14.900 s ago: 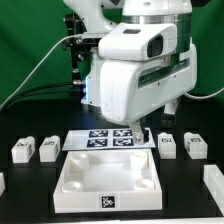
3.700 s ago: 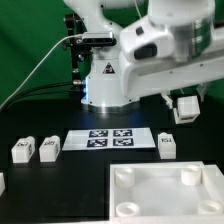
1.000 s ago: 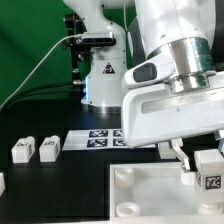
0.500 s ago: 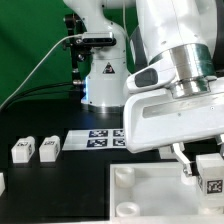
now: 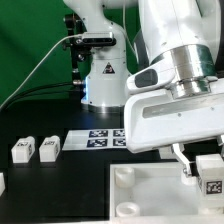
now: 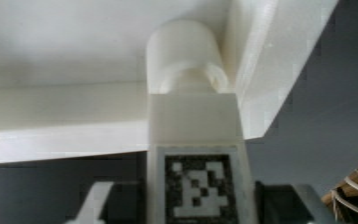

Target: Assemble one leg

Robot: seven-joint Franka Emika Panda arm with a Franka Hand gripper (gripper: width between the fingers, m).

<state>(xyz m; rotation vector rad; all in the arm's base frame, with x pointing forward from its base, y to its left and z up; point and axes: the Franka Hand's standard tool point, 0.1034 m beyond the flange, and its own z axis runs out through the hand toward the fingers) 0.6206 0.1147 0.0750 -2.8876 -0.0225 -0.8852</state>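
My gripper [image 5: 198, 168] is shut on a leg [image 5: 211, 172], a chunky white block with a black-and-white marker tag, held at the near right corner of the large white panel [image 5: 140, 200]. In the wrist view the leg [image 6: 197, 140] fills the middle between my fingers [image 6: 114, 200], its end close to a round corner socket [image 6: 190, 60] of the panel [image 6: 69, 50]. Two more legs [image 5: 24, 150] [image 5: 47, 148] stand on the table at the exterior view's left. The arm body hides the area behind the gripper.
The marker board [image 5: 96, 138] lies on the black table behind the panel, partly hidden by the arm. The robot base [image 5: 100, 75] stands at the back. A small white part [image 5: 2, 184] shows at the left edge.
The panel shifted toward the exterior view's right and front. The gripper took a leg from the right and carried it down to the panel's near right corner; it has barely moved over the last second.
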